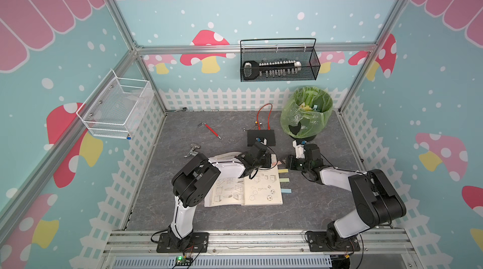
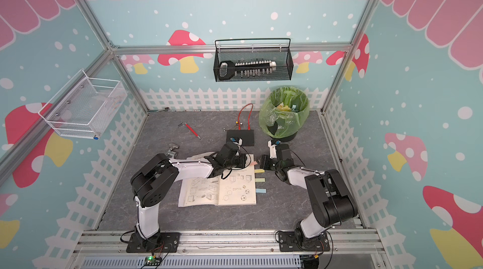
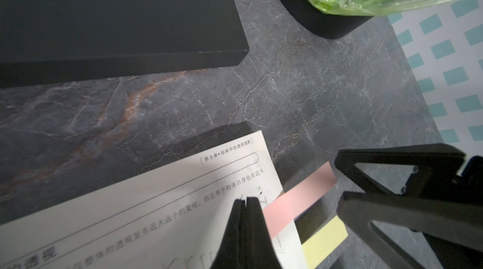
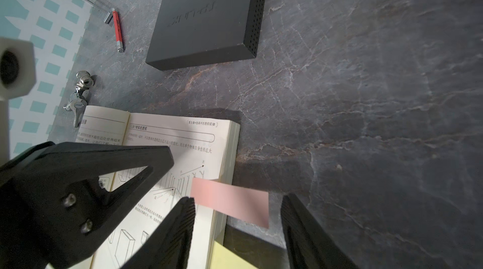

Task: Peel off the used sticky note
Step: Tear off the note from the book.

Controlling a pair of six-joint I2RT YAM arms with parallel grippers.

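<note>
The pink paper sticky note [image 3: 300, 197] is being borne on the right edge of the open printed book [image 1: 261, 189], at its far corner. The left gripper [image 3: 245, 199] is being held fully closed against the page just beside it, with nothing gripped. The right gripper [image 4: 237, 199] is being held parted and empty, jaws astride the note's free end.

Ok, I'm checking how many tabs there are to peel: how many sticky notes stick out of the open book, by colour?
Pink sticky note: 1
Yellow sticky note: 1
Green sticky note: 1
Blue sticky note: 1
Total: 4
</note>
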